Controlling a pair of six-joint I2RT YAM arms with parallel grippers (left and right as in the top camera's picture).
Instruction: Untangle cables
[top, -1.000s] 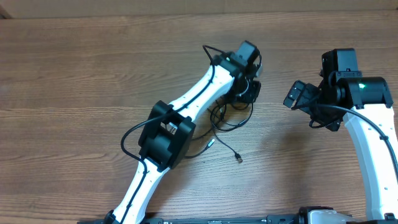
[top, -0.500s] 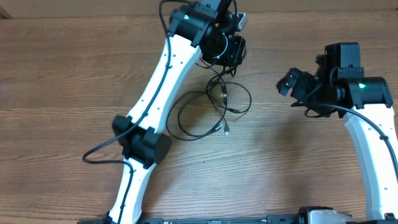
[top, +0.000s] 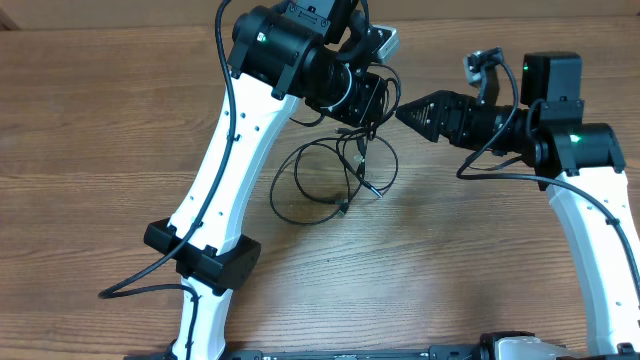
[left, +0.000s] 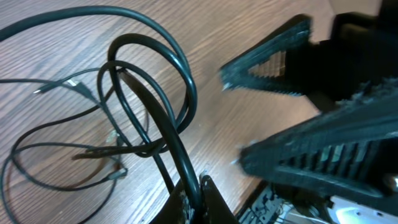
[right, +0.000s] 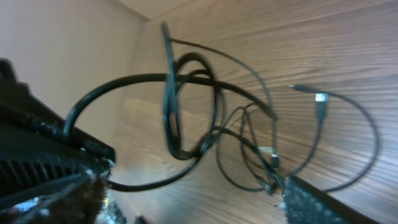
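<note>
The cables (top: 357, 150) are thin black cords in a tangle. My left gripper (top: 368, 100) is shut on a thicker black strand and holds the bunch up at the table's far middle. Loops hang down to the wood, with silver plug ends (top: 343, 208) lying below. In the left wrist view my jaws (left: 194, 200) pinch the strand, and its loop (left: 185, 81) curls above thinner cords. My right gripper (top: 405, 112) is open, pointing left, its tips just right of the held bunch. In the right wrist view the loops (right: 171, 106) hang between its spread fingers (right: 186, 199).
The wooden table (top: 110, 150) runs wide to the left and front. The left arm's white links (top: 235, 150) cross the middle from the front edge. The right arm (top: 590, 210) stands at the right. A silver plug (right: 320, 99) lies on the wood.
My left gripper has lifted the bunch and drawn it towards the far edge, so the loops have stretched out. My right gripper has swung left, close to the bunch.
</note>
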